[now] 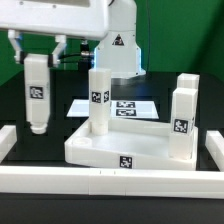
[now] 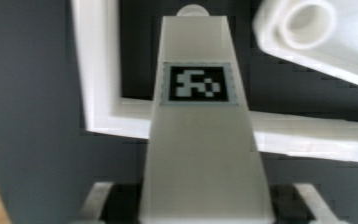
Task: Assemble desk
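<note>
Tabletop: lying on the black table inside the white border rails, two legs standing on it | marker board: flat behind tabletop | gripper: fingers partly closed around the top of a third leg, held upright above the table at the exterior view's left, clear of the tabletop

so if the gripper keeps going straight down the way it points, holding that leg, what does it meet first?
Probably bare black table. The gripper points down with the leg hanging below it, left of the tabletop in the exterior view. The wrist view suggests the tabletop rim is close, so depth is uncertain.
</note>
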Robot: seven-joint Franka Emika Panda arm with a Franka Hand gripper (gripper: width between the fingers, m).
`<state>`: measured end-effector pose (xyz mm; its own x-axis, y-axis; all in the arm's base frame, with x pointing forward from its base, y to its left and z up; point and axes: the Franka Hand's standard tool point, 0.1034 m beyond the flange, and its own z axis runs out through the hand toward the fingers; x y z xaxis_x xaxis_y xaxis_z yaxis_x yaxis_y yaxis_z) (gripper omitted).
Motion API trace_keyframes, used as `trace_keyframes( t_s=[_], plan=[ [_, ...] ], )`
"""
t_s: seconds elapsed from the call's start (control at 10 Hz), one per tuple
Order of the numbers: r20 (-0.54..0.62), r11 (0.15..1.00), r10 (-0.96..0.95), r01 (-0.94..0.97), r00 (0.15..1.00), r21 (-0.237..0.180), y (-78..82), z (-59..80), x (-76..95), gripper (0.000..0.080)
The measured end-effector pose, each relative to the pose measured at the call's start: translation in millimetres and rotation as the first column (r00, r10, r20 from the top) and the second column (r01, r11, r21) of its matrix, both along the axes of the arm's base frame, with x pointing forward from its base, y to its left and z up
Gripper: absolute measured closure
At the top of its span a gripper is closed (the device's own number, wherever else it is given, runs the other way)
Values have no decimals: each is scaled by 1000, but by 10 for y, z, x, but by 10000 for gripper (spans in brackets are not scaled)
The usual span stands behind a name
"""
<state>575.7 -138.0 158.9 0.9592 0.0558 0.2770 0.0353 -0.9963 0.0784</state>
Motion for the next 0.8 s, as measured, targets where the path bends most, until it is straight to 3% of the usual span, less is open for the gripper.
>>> trace_keyframes(
  t_s=[0.2,0.6,0.8],
  plan=[
    [18,1000,-21,21,1000,20,199,73,97,506],
    [13,999,-25,25,1000,21,200,41,88,506],
    [9,999,-31,31,999,34,375,2,118,506]
  ],
)
